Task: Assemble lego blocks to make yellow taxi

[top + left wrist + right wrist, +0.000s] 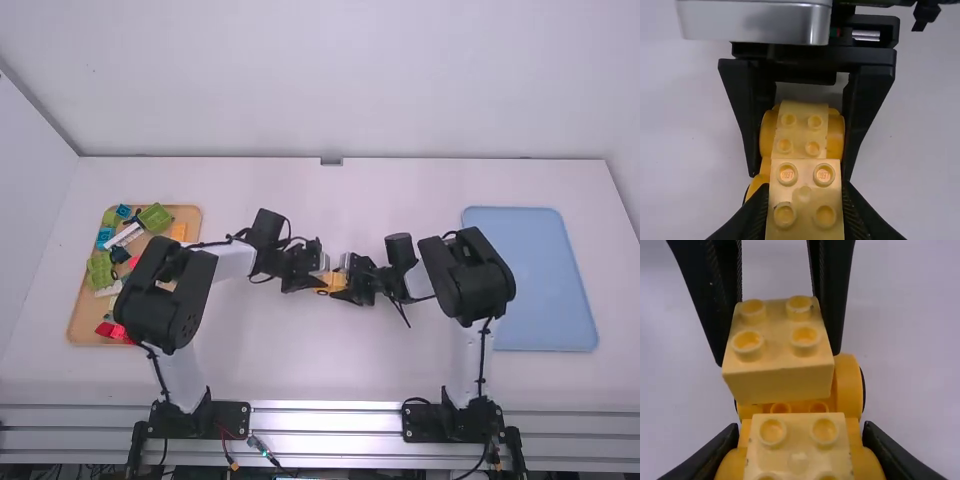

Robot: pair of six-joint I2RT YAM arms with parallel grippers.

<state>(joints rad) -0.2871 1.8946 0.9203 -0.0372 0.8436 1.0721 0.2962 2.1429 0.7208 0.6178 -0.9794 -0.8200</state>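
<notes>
Steadying wheeled base [848, 382]: right end effector [800, 172], clamped.
Yellow block [780, 382]: left end effector [777, 357], clamped above base, probably for attachment.

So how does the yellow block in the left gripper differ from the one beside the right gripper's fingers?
The left block is clamped directly by the left gripper, while the right block sits between the rounded sides of the darker base, which the right gripper grips.

The left block is raised higher, with base studs showing just below it; the right block rests lower.

Both are pale yellow with round studs on top.
</notes>
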